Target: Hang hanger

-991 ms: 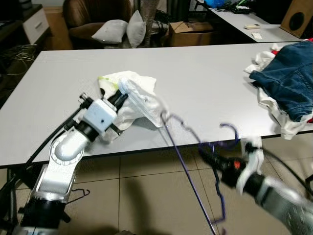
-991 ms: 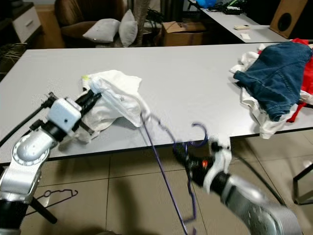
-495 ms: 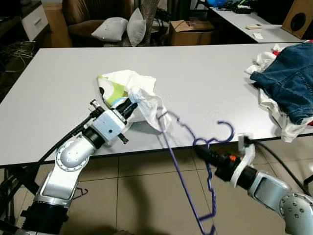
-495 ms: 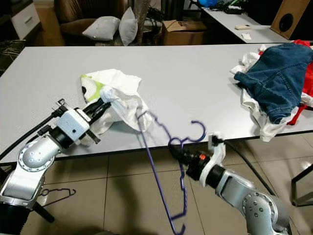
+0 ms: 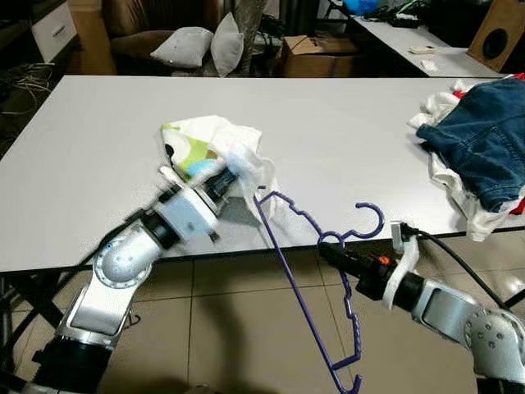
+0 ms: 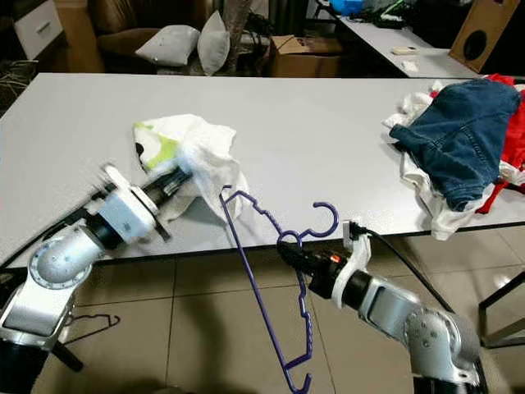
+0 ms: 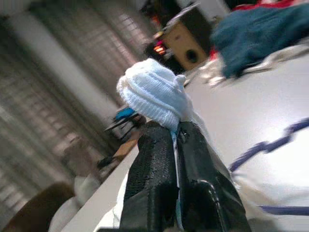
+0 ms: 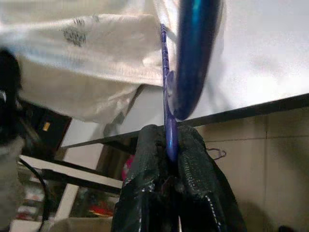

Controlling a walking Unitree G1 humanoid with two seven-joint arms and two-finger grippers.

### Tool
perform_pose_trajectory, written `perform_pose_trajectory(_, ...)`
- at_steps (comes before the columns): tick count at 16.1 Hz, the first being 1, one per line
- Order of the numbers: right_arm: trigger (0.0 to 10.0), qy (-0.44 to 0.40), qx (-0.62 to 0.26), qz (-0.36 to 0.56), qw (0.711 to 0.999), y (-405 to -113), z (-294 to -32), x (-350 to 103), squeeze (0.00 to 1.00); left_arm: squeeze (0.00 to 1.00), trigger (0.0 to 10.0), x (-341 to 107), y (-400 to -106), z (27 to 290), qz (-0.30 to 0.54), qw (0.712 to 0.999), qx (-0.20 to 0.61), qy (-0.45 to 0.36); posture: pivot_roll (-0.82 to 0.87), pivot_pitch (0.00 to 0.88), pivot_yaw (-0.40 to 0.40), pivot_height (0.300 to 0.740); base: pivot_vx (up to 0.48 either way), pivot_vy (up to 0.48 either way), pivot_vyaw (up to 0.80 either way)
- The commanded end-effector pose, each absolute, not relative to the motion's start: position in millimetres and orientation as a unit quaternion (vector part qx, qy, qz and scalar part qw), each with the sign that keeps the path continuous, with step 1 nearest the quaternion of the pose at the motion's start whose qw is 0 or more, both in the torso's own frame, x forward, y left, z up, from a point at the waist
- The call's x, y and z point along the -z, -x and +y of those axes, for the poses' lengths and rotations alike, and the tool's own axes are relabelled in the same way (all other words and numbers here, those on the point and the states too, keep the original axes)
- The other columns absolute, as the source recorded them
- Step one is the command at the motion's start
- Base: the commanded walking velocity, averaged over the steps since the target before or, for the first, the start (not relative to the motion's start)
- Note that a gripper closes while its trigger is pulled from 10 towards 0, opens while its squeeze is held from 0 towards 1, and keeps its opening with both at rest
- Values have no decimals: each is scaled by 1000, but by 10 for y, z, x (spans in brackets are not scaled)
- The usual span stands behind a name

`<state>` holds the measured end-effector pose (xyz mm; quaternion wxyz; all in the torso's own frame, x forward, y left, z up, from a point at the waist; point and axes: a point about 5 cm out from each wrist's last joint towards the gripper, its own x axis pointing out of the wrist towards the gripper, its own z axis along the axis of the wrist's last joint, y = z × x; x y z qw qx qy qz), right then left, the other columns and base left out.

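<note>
Between right gripper [image 6: 285, 245], purple hanger [image 6: 261, 295]

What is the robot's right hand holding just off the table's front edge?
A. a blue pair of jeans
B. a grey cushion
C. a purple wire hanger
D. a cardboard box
C: the right hand is shut on the purple wire hanger just below its hook, while the left hand grips the white garment on the white table.

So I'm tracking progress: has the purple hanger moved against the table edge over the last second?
Yes. The purple hanger, held by the right gripper, has its upper end closer to the white garment, over the table edge.
</note>
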<state>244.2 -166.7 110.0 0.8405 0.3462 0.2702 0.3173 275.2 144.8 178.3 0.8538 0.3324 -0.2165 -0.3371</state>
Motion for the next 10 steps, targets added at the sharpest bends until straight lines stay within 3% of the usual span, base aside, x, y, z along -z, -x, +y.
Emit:
perform_pose_trajectory(1,10000,-356,-312,269,839,-2479,-1702,-1117,0,0,0,-1780,-2688,1355,-227,831,374,-344,0,0,-72,740,0,0,0)
perform_pose_trajectory(4,10000,-382,-302,269,831,-2588,-1738,-1106,0,0,0,-1670,-2629,1299,-204,794,437,-371,7,0,-80,740,0,0,0)
perform_pose_trajectory(10,10000,-496,-255,201,805,-2870,-1850,-1231,0,0,0,-1484,-2606,1365,-159,772,475,-392,14,0,-78,740,0,0,0)
